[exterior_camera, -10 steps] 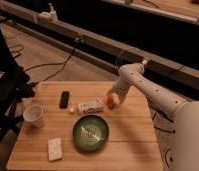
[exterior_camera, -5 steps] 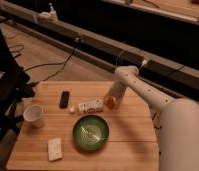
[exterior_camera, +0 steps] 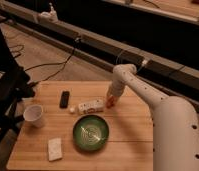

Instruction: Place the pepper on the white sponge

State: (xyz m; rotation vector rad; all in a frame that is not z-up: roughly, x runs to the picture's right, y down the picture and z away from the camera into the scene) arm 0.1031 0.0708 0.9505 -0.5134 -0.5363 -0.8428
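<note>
Cup (exterior_camera: 33,115): left side of the tabletop (exterior_camera: 130,137).
White sponge (exterior_camera: 54,148): front left, lying flat, well apart from the pepper.
Green plate (exterior_camera: 91,132): centre.
Pepper (exterior_camera: 109,105): just right of the white box (exterior_camera: 90,106).
Pincer (exterior_camera: 111,100): down at the pepper; I cannot tell whether it is clenched or released.

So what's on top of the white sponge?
Nothing: the white sponge lies bare. The pepper is beside the white strip, partly hidden by the gripper above it.

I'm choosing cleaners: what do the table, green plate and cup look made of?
Table: light wood, matte, plank seams show. Green plate: probably glazed ceramic or plastic, slight sheen. Cup: plain white, paper or plastic; unclear which. The hand is low over the table, beyond the plate.
</note>
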